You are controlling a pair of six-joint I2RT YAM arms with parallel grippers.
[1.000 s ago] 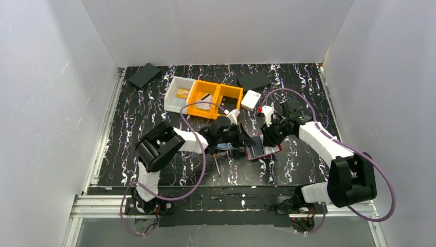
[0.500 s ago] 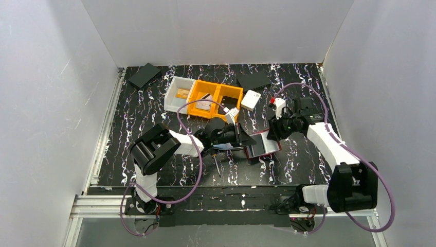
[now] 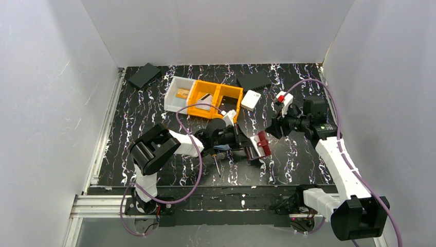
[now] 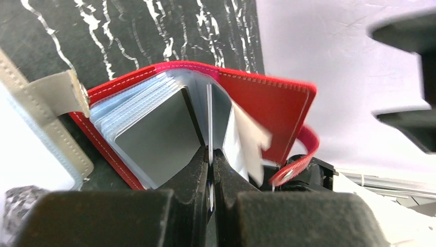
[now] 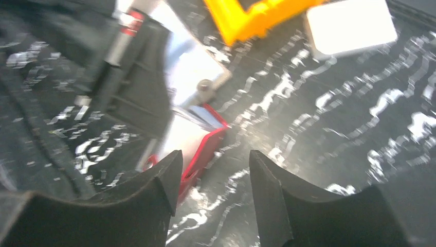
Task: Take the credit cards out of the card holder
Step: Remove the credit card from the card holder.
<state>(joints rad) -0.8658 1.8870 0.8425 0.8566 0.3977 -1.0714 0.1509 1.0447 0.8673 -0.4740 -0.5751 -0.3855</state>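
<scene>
The red card holder [image 3: 259, 144] stands open on its edge at mid-table. In the left wrist view its red cover [image 4: 267, 108] fans open over clear sleeves, with a grey card [image 4: 154, 136] in one of them. My left gripper [image 3: 241, 140] is shut on a thin white-blue card [image 4: 209, 118] seen edge-on in the holder's middle, pinched between its fingertips [image 4: 198, 170]. My right gripper [image 3: 275, 126] is open and empty, raised to the right of the holder [image 5: 208, 141]; its jaws [image 5: 216, 170] hang over bare table.
An orange bin [image 3: 216, 98] and a white bin [image 3: 177, 92] stand behind the left arm. A white box [image 3: 250, 99] [image 5: 349, 25] lies near them. A pale grey snap-strap wallet [image 4: 51, 103] lies beside the holder. A thin tool [image 3: 218, 165] lies in front. Black pads [image 3: 144, 74] lie at the back.
My right gripper has drawn back from the holder, up and to the right, and is open. The holder has tipped up from lying flat and folded narrower. The left gripper keeps its pinch.
</scene>
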